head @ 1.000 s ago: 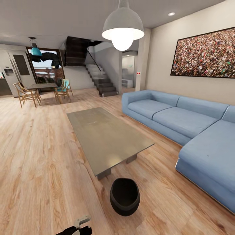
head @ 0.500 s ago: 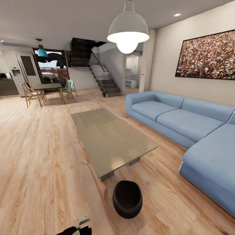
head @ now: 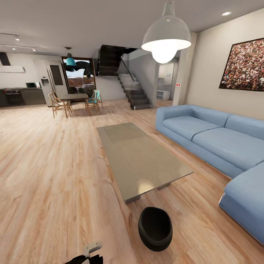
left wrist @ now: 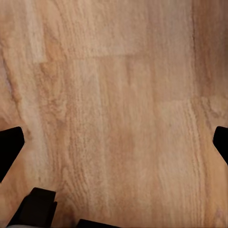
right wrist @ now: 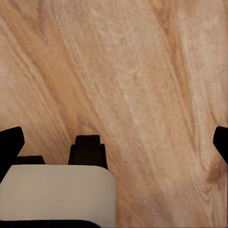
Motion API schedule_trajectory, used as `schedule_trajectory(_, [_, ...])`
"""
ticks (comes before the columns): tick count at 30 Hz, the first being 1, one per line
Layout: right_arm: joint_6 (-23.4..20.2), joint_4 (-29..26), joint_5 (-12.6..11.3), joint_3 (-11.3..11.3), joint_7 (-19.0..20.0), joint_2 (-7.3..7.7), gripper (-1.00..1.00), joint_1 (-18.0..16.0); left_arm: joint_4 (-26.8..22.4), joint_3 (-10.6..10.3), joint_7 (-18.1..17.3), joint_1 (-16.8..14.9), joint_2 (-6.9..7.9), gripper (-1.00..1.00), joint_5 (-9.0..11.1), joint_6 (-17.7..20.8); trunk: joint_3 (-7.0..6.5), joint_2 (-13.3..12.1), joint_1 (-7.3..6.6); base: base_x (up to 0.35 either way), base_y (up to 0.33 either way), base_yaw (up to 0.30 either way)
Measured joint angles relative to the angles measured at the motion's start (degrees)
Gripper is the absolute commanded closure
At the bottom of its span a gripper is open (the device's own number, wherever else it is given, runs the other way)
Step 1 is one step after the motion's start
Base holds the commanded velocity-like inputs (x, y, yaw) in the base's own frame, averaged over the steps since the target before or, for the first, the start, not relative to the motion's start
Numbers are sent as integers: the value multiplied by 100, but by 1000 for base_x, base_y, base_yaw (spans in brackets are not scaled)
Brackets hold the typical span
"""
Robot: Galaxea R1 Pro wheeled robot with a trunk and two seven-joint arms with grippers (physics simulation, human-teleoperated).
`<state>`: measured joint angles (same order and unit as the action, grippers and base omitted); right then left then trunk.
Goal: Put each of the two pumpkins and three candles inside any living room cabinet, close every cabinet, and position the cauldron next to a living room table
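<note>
The glossy black cauldron stands on the wooden floor just off the near end of the long grey coffee table, a short gap apart from it. Its mouth faces up and looks empty. My left gripper hangs open over bare floorboards, its dark fingertips spread to the edges of the left wrist view. My right gripper is open too, over floorboards, with nothing between its fingers. The pumpkins, the candles and the cabinet are out of view.
A blue corner sofa runs along the right wall. A pendant lamp hangs over the table. At the back are a dining table with chairs, a staircase and dark kitchen units. Open floor spreads to the left.
The head camera has turned left, so the whole picture has slid to the right and the kitchen has come into view. The cauldron and table keep their places relative to each other.
</note>
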<state>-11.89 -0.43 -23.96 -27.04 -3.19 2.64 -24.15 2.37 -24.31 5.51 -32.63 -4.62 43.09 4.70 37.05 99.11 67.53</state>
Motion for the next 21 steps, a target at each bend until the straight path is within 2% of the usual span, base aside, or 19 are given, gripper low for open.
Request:
schedule_trajectory(4, [4,3,124,-5,7,-1,-100,0,1,0,0,0,0,-100,0,-2,-84,-160,-88,0,0,283])
schedule_trajectory(5, [5,3,262,-7,8,-3,-100,0,0,0,0,0,0,-100,0,-1,-106,-201,-110,0,0,281])
schedule_trajectory(7, [5,3,327,-4,8,-2,-100,0,0,0,0,0,0,-100,0,0,-149,-281,-154,0,0,276])
schedule_trajectory(21, [7,3,402,-5,11,-15,-100,9,0,0,0,0,0,-100,0,0,-466,-842,-461,0,0,262])
